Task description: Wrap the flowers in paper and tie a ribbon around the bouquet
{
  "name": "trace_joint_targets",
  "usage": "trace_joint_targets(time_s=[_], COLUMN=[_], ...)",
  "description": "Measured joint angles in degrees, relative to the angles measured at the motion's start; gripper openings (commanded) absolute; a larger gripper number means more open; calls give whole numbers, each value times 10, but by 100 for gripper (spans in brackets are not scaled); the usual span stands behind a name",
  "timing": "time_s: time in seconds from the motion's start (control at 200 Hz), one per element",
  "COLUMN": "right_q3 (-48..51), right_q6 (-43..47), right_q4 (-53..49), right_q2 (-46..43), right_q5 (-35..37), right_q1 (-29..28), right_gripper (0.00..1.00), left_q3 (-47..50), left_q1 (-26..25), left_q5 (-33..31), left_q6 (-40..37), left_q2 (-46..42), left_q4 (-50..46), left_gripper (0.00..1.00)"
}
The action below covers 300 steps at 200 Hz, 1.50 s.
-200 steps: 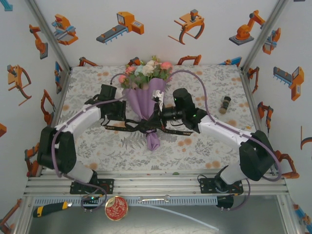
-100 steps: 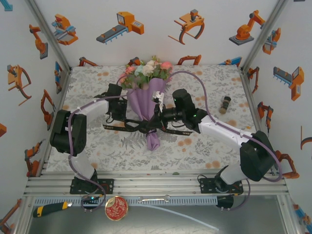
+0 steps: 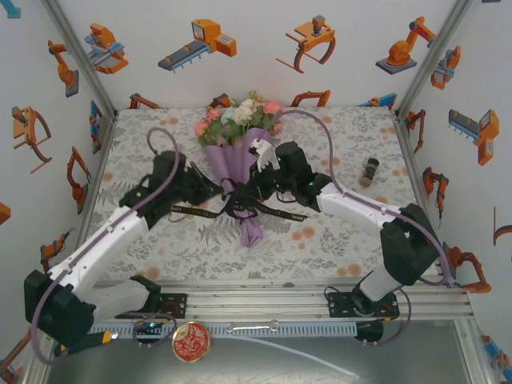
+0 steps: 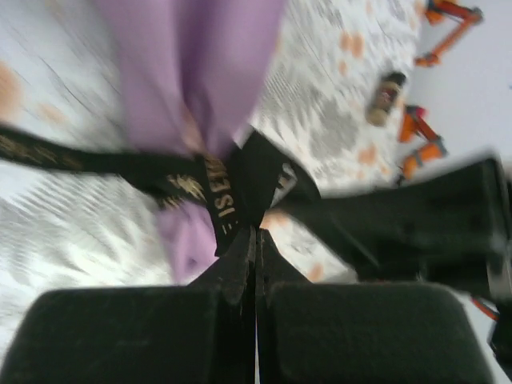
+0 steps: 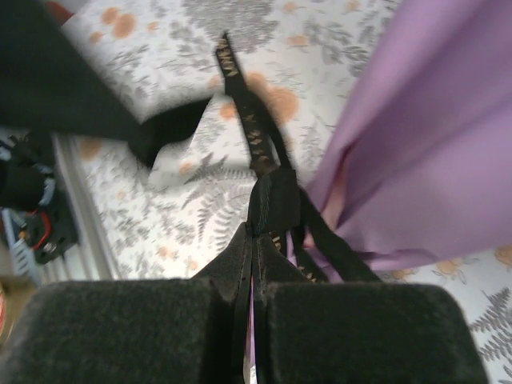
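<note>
Now: bouquet [image 3: 238, 156] lies mid-tabletop [image 3: 344, 240], flower heads [image 3: 240, 114] toward far wall. Black ribbon [image 3: 188, 212] crosses paper [image 4: 192, 64] waist. Left fingers [image 4: 236, 268], right fingers [image 5: 236, 260] each clenched on ribbon strand, likely to pull knot tight.

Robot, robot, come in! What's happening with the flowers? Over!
Left tool shut on ribbon. Right tool shut on ribbon. Bouquet lying wrapped between them, ribbon crossing its neck. Small bottle off right, apart.
</note>
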<state>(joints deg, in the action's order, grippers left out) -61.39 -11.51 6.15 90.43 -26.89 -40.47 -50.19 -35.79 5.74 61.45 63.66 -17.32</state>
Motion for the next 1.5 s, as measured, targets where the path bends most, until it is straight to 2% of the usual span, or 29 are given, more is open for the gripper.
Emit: trace_joint_targets(time_s=[0.085,0.19,0.27,0.355,0.456,0.606,0.851,0.976,1.101,1.166,1.427,1.502], right_q3=[-12,-14,-14,-14,-14,-12,-4,3,14,15,15,14], right_q6=[-21,-43,-54,-62,-67,-63,-28,4,44,59,84,85], right_q4=[-3,-6,-9,-9,-9,-19,-30,-29,-29,-27,-9,-8], right_q2=[14,14,14,14,14,6,-6,-7,-15,-16,-16,-16], right_q5=[28,40,40,35,23,13,-23,-38,-52,-63,-111,-117], right_q1=[7,25,36,37,36,36,35,27,7,-1,-5,-5], right_gripper=[0,0,0,0,0,0,0,0,0,0,0,0], left_q3=[38,47,46,45,42,40,35,12,-21,-21,-11,-11], left_q1=[-83,-142,-164,-170,-170,-170,-170,-143,-52,-23,-16,-16], left_q5=[4,7,21,33,37,5,-134,-188,-159,-131,-32,-11], left_q6=[82,136,156,169,173,141,21,2,43,68,99,98], left_q2=[29,108,160,211,240,200,-52,-110,-68,-31,68,75], left_q4=[30,65,113,177,217,200,110,46,-4,-3,33,50], left_gripper=[0,19,30,48,56,59,58,54,53,54,57,50])
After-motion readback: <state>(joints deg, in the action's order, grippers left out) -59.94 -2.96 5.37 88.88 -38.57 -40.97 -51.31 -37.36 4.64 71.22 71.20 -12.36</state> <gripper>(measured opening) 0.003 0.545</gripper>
